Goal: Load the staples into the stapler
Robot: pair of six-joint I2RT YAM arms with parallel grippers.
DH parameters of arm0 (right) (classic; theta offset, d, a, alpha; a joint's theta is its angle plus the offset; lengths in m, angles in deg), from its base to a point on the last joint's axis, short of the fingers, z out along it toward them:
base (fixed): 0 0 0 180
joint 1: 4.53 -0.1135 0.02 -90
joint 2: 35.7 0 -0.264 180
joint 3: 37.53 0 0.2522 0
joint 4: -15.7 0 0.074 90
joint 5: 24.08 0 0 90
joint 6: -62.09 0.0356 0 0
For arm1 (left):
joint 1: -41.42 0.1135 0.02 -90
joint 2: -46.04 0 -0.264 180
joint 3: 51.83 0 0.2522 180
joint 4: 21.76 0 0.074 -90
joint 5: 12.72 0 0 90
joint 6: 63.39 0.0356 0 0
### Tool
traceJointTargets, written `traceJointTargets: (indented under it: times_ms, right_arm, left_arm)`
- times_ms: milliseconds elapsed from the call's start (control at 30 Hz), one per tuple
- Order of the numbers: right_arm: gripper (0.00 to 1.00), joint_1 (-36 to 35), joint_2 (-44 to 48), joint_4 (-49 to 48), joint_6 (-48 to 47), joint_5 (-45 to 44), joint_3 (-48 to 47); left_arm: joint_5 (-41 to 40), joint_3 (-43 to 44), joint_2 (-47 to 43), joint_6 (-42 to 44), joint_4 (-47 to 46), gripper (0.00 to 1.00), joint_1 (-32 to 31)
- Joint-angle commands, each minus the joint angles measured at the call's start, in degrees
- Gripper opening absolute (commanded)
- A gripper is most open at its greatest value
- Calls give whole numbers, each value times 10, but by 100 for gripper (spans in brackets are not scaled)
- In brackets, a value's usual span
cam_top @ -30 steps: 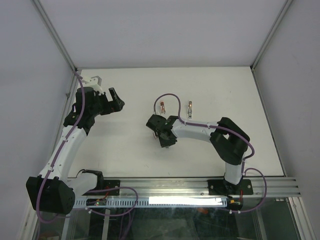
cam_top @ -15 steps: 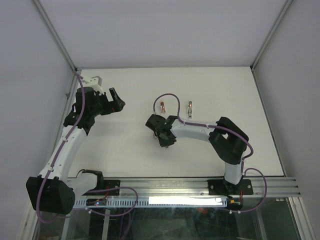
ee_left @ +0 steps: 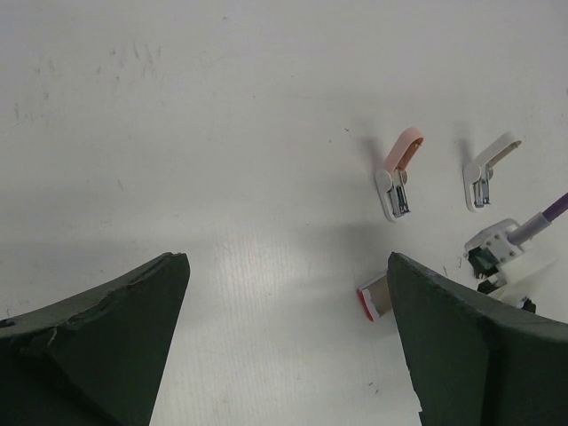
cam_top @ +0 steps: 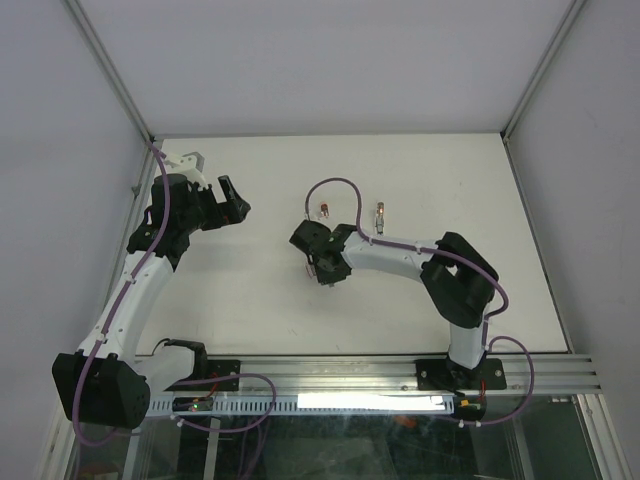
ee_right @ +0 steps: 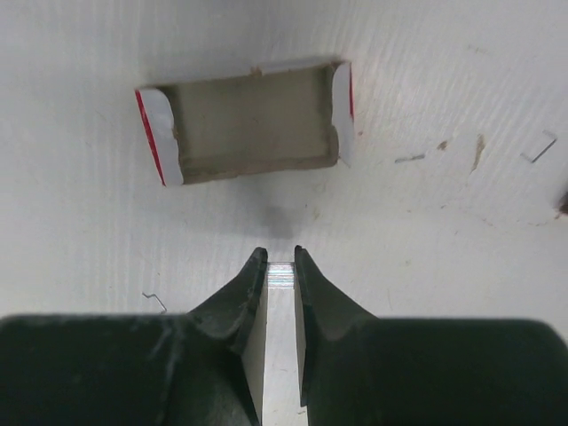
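Observation:
The staples box [ee_right: 248, 120] lies open on the table, showing a brown cardboard inside and red-and-white ends; it also shows in the left wrist view [ee_left: 374, 302]. My right gripper [ee_right: 280, 266] is just near of the box, shut on a small silvery strip [ee_right: 280, 273] held between its tips. In the top view the right gripper [cam_top: 325, 272] is a little near of two small staplers, one pink [cam_top: 325, 211] and one white [cam_top: 380, 214], both lying open. My left gripper [cam_top: 235, 200] is open and empty at the far left, above the table.
Both staplers show in the left wrist view, pink [ee_left: 399, 173] and white [ee_left: 486, 173]. Loose bent staples [ee_right: 155, 302] lie on the table near the right gripper. The purple cable [cam_top: 340, 190] loops over the pink stapler. Frame walls border the table.
My right gripper has moved a little farther from the arm bases, toward the staplers. The left arm has not moved.

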State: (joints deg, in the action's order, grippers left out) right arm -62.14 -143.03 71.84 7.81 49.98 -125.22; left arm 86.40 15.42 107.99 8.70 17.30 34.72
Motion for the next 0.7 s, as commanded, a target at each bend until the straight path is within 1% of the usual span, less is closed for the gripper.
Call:
traceJointTargets:
  times_ms: [0,133,367,667]
  right_arm:
    - [15,39,34,-24,-38,-44,-55]
    - [15,75,19,-72,-94,-60,-89]
    - [15,121,-17,-154,-152,-70,-122]
    - [15,128,-54,-196,-173,-72,-133]
  left_arm:
    - [9,1,-13,8,-21,99,1]
    - [5,0,-14,9,-21,99,1]
    - [5,-1,-9,9,-21,99,1]
    - [7,0,-3,8,-21,99,1]
